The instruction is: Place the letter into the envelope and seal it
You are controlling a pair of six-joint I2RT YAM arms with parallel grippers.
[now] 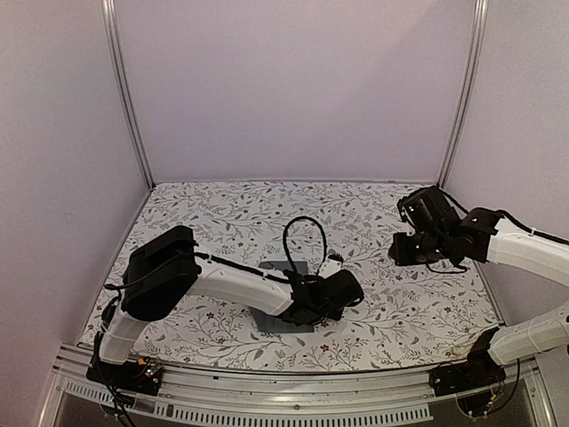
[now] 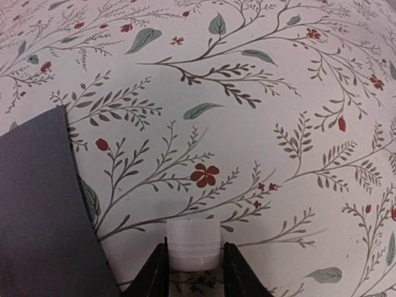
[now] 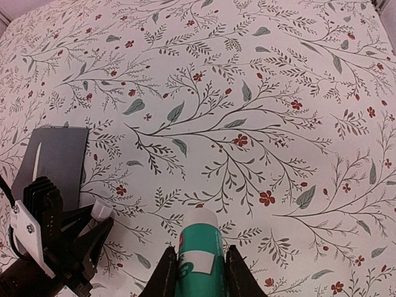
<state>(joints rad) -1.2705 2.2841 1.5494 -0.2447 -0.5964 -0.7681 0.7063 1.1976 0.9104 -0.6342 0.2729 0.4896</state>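
Gripping a white cap (image 2: pixel 193 238) in left end effector (image 2: pixel 195 247) and teal-white tube (image 3: pixel 199 272) in right end effector (image 3: pixel 200 250), beside grey envelope (image 2: pixel 43 210) lying flat on tabletop (image 2: pixel 278 154), lower left of left wrist view.

Envelope (image 1: pixel 280 266) mostly beneath left arm (image 1: pixel 240 283); tube (image 3: pixel 199 247) base off-frame.

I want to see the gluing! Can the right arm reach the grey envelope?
Probably yes. Open tablecloth lies between the right gripper, holding a teal tube, and the envelope, though the left gripper, pinching a white cap, sits beside it.
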